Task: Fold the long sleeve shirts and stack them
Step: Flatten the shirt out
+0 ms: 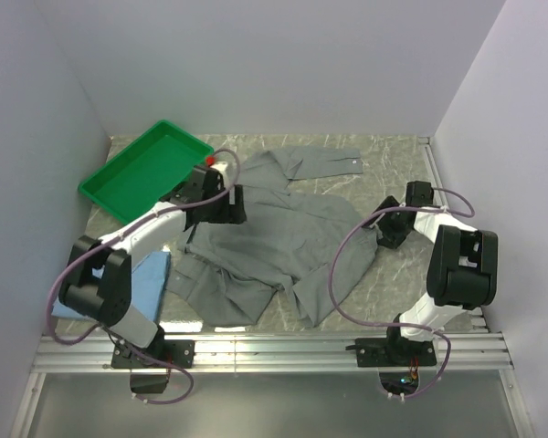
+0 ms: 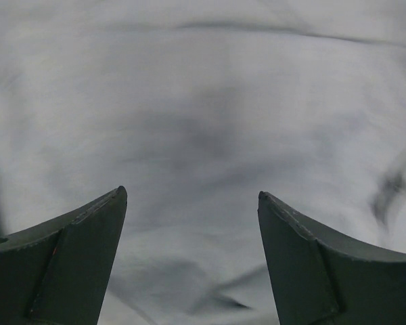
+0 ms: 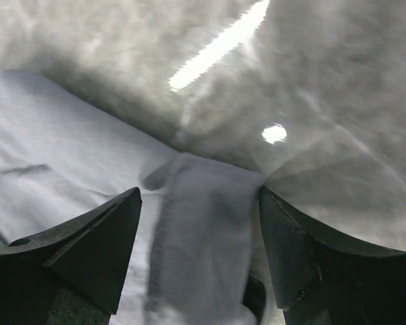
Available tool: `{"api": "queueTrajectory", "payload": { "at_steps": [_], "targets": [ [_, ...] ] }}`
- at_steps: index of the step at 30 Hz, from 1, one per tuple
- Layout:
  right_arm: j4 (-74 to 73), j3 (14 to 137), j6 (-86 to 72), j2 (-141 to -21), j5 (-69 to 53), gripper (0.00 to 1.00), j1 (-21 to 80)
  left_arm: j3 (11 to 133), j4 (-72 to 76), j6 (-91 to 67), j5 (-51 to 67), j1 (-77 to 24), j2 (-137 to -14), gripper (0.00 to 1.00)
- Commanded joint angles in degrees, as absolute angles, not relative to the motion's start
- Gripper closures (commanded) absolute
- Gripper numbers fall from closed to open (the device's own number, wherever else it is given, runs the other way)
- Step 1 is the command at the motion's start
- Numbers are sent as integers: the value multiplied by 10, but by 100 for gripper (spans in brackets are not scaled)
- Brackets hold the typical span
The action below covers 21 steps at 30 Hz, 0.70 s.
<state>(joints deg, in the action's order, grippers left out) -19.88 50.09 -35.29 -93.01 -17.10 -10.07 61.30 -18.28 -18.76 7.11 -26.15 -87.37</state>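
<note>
The grey shirt (image 1: 274, 239) lies spread and rumpled across the middle of the table, one sleeve (image 1: 324, 161) stretched toward the back. The light blue shirt (image 1: 146, 272) lies folded at the near left, partly under my left arm. My left gripper (image 1: 233, 203) is open, low over the grey shirt's upper left part; the left wrist view shows only grey cloth (image 2: 203, 122) between and beyond its fingers (image 2: 88, 244). My right gripper (image 1: 384, 228) is open at the shirt's right edge, its fingers (image 3: 298, 250) straddling a narrow strip of grey cloth (image 3: 203, 230).
A green plastic tray (image 1: 146, 169) stands at the back left, beside my left arm. White walls enclose the table on three sides. Bare marbled tabletop (image 1: 393, 169) shows at the back right. A metal rail (image 1: 274, 351) runs along the near edge.
</note>
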Motion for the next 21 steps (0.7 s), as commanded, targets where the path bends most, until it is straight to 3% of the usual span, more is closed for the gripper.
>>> {"api": "queueTrajectory", "payload": {
  "at_steps": [1, 3, 6, 7, 9, 10, 12, 18, 21],
  "targets": [
    [-171, 510, -347, -961, -210, 23, -98, 584, -148, -251, 35, -219, -908, 17],
    [-162, 511, -345, -968, -218, 25, -97, 577, -141, -255, 23, -203, -929, 17],
    [-157, 526, -336, -979, -226, 42, -95, 586, -151, -256, 23, -193, -961, 17],
    [-156, 531, -333, -982, -225, 56, -93, 588, -152, -258, 19, -192, -968, 17],
    [-154, 545, -318, -983, -215, 70, -91, 593, -155, -256, 19, -192, -993, 18],
    [-152, 560, -313, -981, -211, 84, -91, 598, -163, -258, 11, -192, -1002, 18],
    [-162, 594, -291, -968, -192, 97, -85, 606, -176, -258, 4, -191, -1032, 19],
    [-224, 665, -214, -855, -40, 100, 0, 613, -189, -262, 2, -191, -1037, 21],
    [-250, 655, -177, -809, 17, 100, 103, 617, -197, -264, -18, -191, -1041, 21]
  ]
}}
